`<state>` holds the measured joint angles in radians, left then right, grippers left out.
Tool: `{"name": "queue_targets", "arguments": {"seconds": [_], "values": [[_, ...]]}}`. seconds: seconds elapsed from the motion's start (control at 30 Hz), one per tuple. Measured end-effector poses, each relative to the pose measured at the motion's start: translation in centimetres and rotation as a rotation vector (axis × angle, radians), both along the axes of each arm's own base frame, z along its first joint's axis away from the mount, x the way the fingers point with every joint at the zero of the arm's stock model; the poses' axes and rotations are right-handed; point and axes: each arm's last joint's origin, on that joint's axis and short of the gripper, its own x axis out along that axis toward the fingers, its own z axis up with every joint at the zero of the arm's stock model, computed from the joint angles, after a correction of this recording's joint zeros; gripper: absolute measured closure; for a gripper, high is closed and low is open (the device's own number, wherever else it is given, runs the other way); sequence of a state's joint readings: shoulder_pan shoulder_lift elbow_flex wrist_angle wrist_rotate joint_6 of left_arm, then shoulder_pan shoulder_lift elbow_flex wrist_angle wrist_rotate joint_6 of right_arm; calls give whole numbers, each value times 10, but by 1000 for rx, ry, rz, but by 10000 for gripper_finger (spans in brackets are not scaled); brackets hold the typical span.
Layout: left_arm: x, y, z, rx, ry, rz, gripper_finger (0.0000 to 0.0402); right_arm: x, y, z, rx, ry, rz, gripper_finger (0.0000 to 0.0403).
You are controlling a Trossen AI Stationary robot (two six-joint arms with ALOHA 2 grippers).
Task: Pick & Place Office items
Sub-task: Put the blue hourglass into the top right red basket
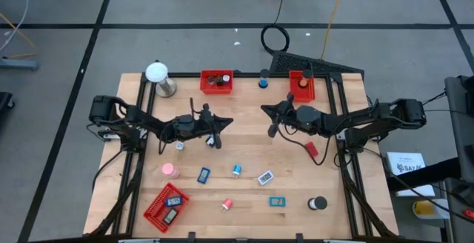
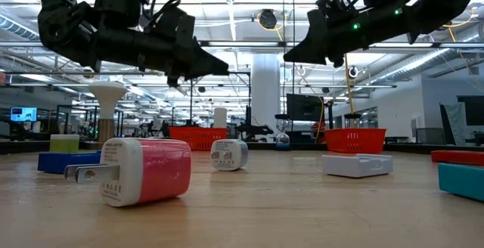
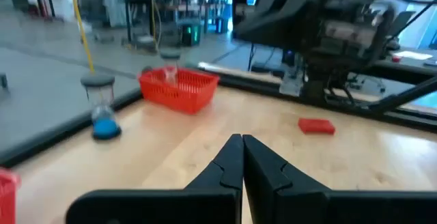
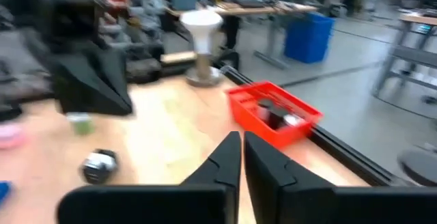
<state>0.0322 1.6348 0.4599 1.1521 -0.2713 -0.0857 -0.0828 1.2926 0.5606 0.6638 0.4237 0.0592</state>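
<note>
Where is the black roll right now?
In the high view the black roll stands near the table's front edge on the right side, just right of the teal flat piece and well clear of both raised arms.

Two trays [image 1: 217, 81] sit at the counter's [image 1: 244, 154] far edge, a third [image 1: 164, 207] near-left; items [image 1: 237, 170] lie scattered between.

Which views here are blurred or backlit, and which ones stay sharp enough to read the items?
High view: even light and crisp, soft shadows under the arms. Low view: the pink charger up close is sharp, while both arms read as dark silhouettes against bright ceiling lights. Left wrist view: mild blur, the red tray soft. Right wrist view: heavy smear, the red tray and white ball stand streaked.
</note>
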Motion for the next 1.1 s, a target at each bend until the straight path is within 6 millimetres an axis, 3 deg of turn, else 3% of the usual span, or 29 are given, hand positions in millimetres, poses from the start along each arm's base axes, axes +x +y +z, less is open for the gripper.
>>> {"name": "queue_targets", "arguments": {"seconds": [0.3,0.4,0.73,0.83,1.1], "values": [[-1,11,3,50,-11,42,396,-16,-27,-25,78,215,-345,265],[-1,13,1,66,9,45,399,-22,-42,-28,137,208,-428,237],[-1,13,2,79,8,45,379,-29,-103,-15,297,136,-406,162],[-1,13,2,79,8,46,378,-17,-123,-5,338,135,-365,140],[-1,13,2,79,5,45,378,18,-180,19,425,425,-392,88]]}}
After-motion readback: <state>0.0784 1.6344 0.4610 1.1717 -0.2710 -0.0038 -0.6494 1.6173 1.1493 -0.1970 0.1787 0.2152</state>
